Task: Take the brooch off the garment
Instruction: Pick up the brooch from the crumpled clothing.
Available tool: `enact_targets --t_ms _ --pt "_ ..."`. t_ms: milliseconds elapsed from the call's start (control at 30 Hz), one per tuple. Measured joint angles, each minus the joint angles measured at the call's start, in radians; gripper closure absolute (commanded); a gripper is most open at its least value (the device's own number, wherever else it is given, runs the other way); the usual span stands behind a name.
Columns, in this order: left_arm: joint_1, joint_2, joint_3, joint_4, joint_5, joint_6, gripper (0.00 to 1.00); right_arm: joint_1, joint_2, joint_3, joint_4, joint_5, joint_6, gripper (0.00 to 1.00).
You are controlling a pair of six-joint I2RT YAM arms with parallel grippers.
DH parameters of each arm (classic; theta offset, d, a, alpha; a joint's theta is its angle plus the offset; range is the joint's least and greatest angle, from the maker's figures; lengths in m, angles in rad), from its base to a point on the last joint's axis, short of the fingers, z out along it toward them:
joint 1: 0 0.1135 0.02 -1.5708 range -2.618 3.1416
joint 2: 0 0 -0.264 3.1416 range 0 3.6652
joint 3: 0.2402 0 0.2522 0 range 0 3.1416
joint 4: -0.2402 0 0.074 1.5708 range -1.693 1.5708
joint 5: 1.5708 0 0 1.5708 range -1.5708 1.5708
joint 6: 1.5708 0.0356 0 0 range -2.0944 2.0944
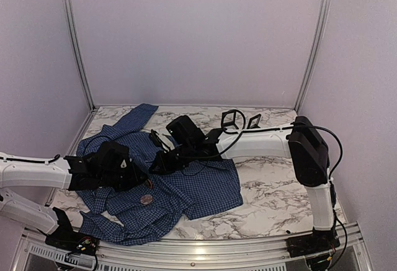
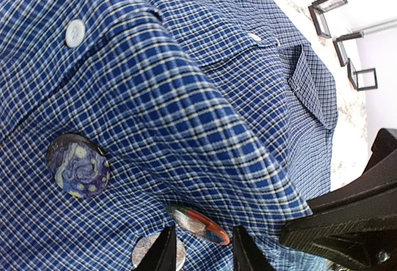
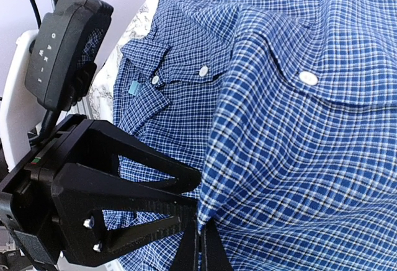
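The garment (image 1: 186,184), a dark blue checked shirt with pale buttons, lies crumpled on the marble table. The brooch (image 2: 198,224), a small round ornament with an orange-red rim, is tilted on the cloth; from above it shows as a thin orange-red sliver (image 1: 147,199). My left gripper (image 2: 205,249) stands open, one fingertip on either side of the brooch with small gaps. My right gripper (image 3: 200,231) is shut on a raised fold of the shirt (image 3: 279,159), beside the left gripper (image 1: 138,183).
A blue swirl-patterned badge (image 2: 77,167) and a silvery disc (image 2: 149,252) sit on the shirt near the brooch. Small black square frames (image 1: 231,119) stand on the table behind the shirt. White walls enclose the table's back and sides.
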Motion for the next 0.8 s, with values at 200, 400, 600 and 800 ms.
enact_targets --t_ms 200,400,600,800 --pt "0.0 -0.02 0.001 -0.015 0.004 0.007 0.54 0.008 0.0 0.008 -0.005 0.008 0.0 1.0" --pt "-0.003 -0.005 0.002 -0.019 0.004 0.009 0.57 0.015 0.0 0.019 -0.006 0.011 0.0 1.0" --pt "-0.007 0.037 0.007 -0.018 0.005 0.01 0.7 0.017 0.0 0.019 -0.008 0.014 0.0 1.0" --pt "-0.009 0.038 0.01 -0.02 0.003 0.011 0.81 0.019 0.0 0.019 -0.012 0.032 -0.006 1.0"
